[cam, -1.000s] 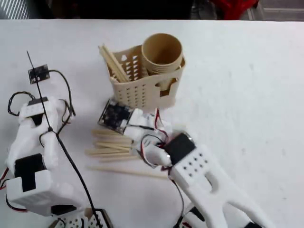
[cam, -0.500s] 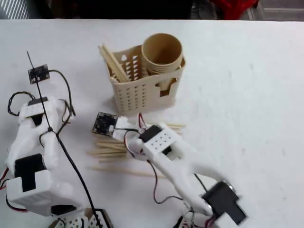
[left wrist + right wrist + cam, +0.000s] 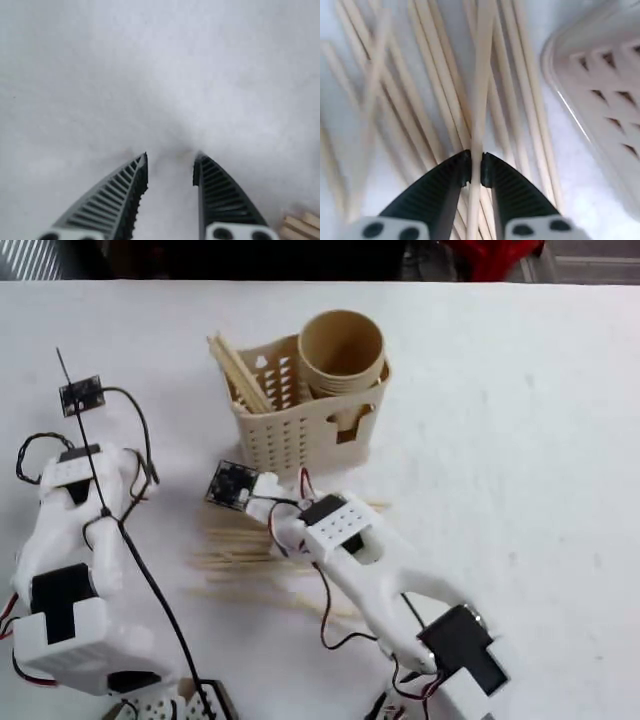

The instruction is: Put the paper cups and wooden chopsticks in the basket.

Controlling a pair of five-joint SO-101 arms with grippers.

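Note:
The cream basket [image 3: 305,425] stands mid-table with stacked paper cups [image 3: 342,348] and a few wooden chopsticks [image 3: 238,375] inside. Several loose chopsticks [image 3: 232,552] lie on the table in front of it. The right arm [image 3: 345,535] reaches over that pile. In its wrist view my right gripper [image 3: 475,167] is shut on one chopstick [image 3: 481,95], which runs across the others [image 3: 432,85], with the basket wall [image 3: 600,85] beside them. My left gripper [image 3: 171,162] stands open over bare table, nothing between its fingers; the left arm [image 3: 70,560] rests at the table's left.
A small circuit board [image 3: 82,393] with a black cable [image 3: 140,560] lies at the left, by the left arm. Chopstick ends [image 3: 300,225] show at the corner of the left wrist view. White table [image 3: 520,440] stretches right of the basket.
The right arm swung down over the loose chopsticks, and its wrist shifted slightly toward the basket. The pile under it has stirred. The left arm has stayed still.

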